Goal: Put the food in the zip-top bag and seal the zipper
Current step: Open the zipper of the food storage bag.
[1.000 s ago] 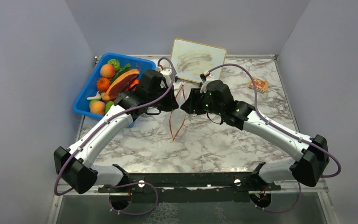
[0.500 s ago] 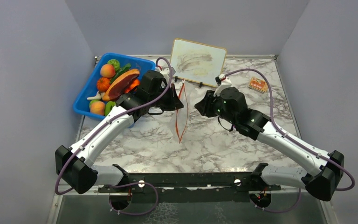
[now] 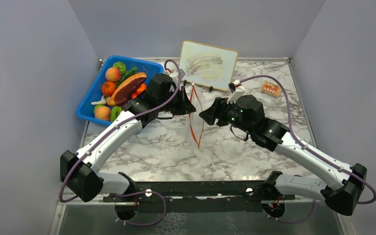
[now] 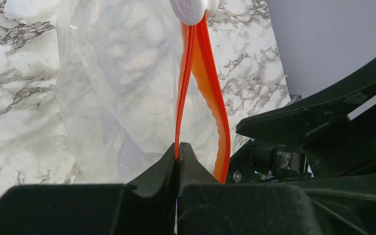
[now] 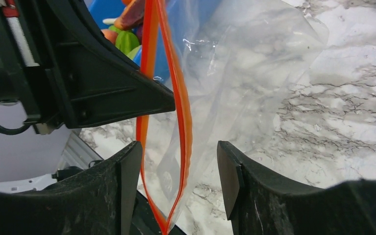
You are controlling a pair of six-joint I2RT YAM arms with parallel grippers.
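The clear zip-top bag (image 3: 196,120) hangs over the middle of the table, its orange-red zipper (image 4: 196,83) spread a little apart. My left gripper (image 4: 178,149) is shut on one strip of the zipper and holds the bag up; the white slider tab (image 4: 192,7) sits at the far end. My right gripper (image 5: 178,166) is open, its fingers on both sides of the zipper (image 5: 182,103) without touching it. The food (image 3: 122,85), small fruits, vegetables and a reddish-brown meat slice (image 3: 127,87), lies in the blue bin (image 3: 93,95) at the back left.
A framed picture board (image 3: 208,58) leans at the back of the table. A small orange packet (image 3: 271,88) lies at the back right. Grey walls close in both sides.
My right gripper let go of the bag, pulled back right, then came back toward its mouth, open. The bag swung right and now hangs from the left gripper alone.
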